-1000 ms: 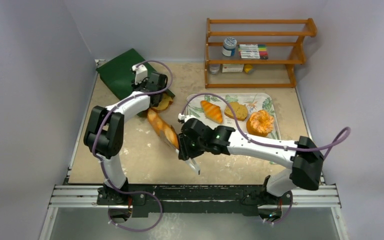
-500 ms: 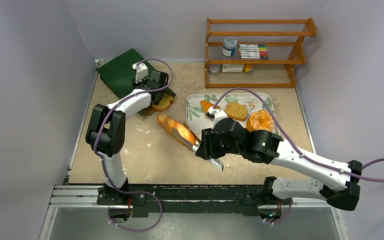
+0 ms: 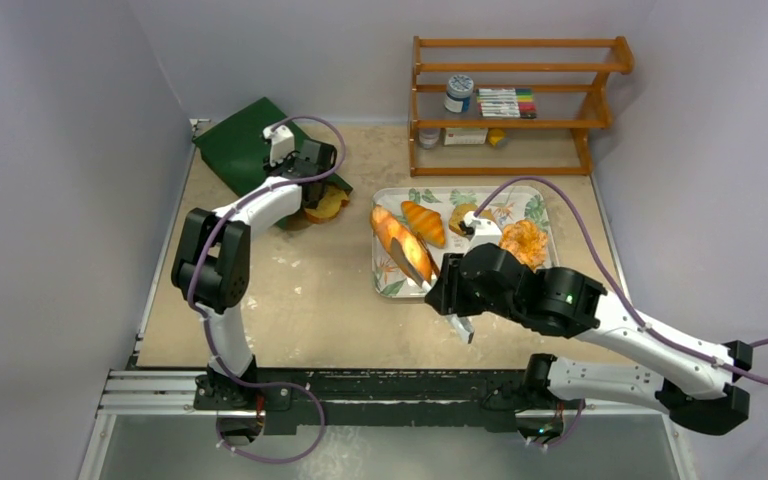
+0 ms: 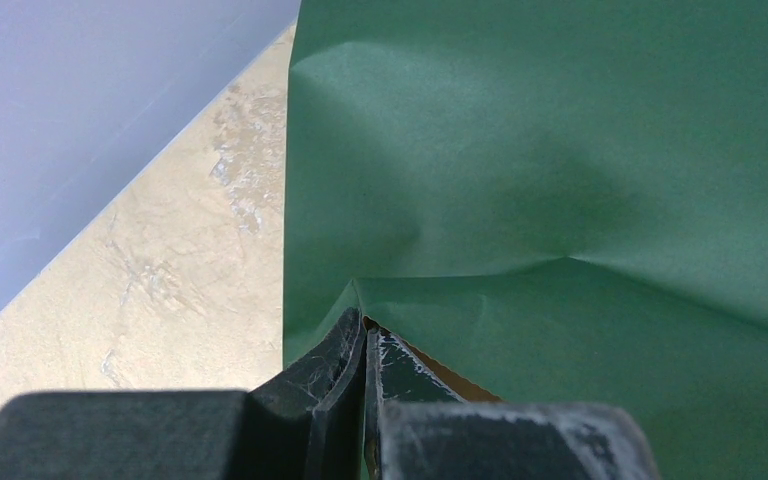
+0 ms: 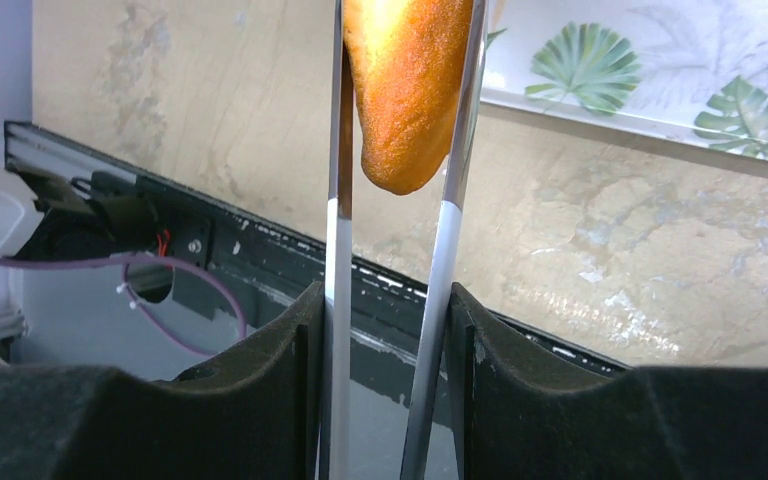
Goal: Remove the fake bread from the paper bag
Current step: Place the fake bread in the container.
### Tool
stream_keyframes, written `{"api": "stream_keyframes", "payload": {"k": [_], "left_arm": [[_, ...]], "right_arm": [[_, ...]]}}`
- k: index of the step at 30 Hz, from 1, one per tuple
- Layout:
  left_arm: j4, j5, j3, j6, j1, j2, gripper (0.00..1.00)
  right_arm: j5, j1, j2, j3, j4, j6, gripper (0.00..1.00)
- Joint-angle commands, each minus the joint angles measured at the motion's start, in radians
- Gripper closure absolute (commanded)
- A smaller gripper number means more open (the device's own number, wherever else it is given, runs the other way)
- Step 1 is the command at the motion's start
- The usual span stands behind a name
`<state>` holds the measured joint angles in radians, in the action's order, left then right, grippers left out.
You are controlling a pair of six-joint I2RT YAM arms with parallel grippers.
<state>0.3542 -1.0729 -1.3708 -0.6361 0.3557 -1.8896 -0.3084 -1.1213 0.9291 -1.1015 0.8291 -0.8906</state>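
While the left gripper (image 4: 365, 345) pinches the rim of the paper bag (image 4: 560, 150), fingers pressed together on the green paper, the right gripper (image 5: 385, 340) squeezes a pair of metal tongs (image 5: 338, 200), whose blades clamp the near end of the baguette (image 5: 407, 90). From above, the bag lies at 10 o'clock on the table (image 3: 290, 300), with a golden-brown piece (image 3: 325, 205) at its mouth on the 4 o'clock side. The baguette slants over the 9 o'clock side of the leaf-printed tray (image 3: 388, 282); I cannot tell whether it touches. A croissant (image 3: 423, 222), a tan bun (image 3: 457, 214) and a crinkly orange pastry (image 3: 525, 240) lie on the tray toward 3 o'clock of the baguette.
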Motion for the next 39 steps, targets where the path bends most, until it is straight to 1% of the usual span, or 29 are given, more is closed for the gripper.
{"api": "stream_keyframes", "payload": {"k": [1,5,12,19,23,25,28,31,39], "left_arm": [[-0.023,0.004,-0.040,-0.021,-0.009,0.003,1.00],[-0.024,0.013,-0.022,-0.023,-0.009,0.014,1.00],[-0.025,0.031,0.007,-0.024,-0.009,0.040,1.00],[-0.035,0.047,0.027,-0.006,-0.010,0.059,1.00],[-0.042,0.057,0.037,0.002,-0.009,0.065,1.00],[-0.048,0.063,0.045,0.008,-0.010,0.069,1.00],[-0.054,0.071,0.049,0.017,-0.010,0.072,1.00],[-0.065,0.079,0.057,0.026,-0.012,0.079,1.00],[-0.079,0.102,0.090,0.003,-0.018,0.093,1.00]], "right_arm": [[-0.084,-0.005,-0.007,-0.007,-0.054,-0.052,0.89],[-0.080,-0.005,0.033,0.058,-0.126,-0.095,0.89],[-0.155,-0.005,0.153,0.146,-0.275,-0.166,0.89],[-0.185,-0.004,0.260,0.166,-0.367,-0.189,0.89],[-0.175,-0.003,0.316,0.194,-0.439,-0.213,0.87],[-0.165,-0.003,0.352,0.197,-0.455,-0.234,0.84],[-0.152,-0.004,0.390,0.201,-0.466,-0.266,0.72],[-0.152,-0.004,0.405,0.212,-0.481,-0.292,0.62],[-0.153,-0.004,0.374,0.238,-0.483,-0.328,0.57]]}}
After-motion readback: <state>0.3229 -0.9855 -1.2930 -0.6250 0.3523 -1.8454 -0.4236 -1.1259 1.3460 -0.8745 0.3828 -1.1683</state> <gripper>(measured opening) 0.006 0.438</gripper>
